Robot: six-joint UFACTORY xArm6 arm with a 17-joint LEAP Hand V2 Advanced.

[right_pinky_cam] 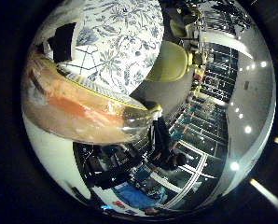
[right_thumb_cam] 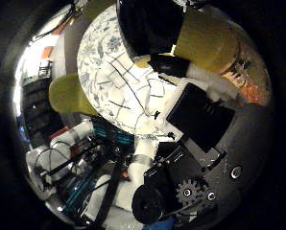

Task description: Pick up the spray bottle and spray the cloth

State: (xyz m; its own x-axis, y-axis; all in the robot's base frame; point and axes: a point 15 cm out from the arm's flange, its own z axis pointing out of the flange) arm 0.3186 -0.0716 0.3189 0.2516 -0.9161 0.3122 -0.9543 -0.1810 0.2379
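Here we saw the spray bottle (right_pinky_cam: 78, 109) filling much of the little-finger-side view, close against the palm, its clear body showing orange liquid and a yellow rim. Beyond it lay a round table (right_pinky_cam: 125, 42) covered in a blue floral pattern, and on that table a white cloth (right_thumb_cam: 128, 91) with dark crossing lines. The table's curved edge ran just beside a yellow-green chair (right_pinky_cam: 169, 60), and past the chair the grey floor opened out toward dark glass walls. In the thumb-side view the bottle's yellow top sat between the black and white parts of the hand (right_thumb_cam: 200, 115), whose fingers curled round the bottle and gripped it. The hand and bottle were held above the table, apart from the cloth. We could not tell which way the nozzle pointed.
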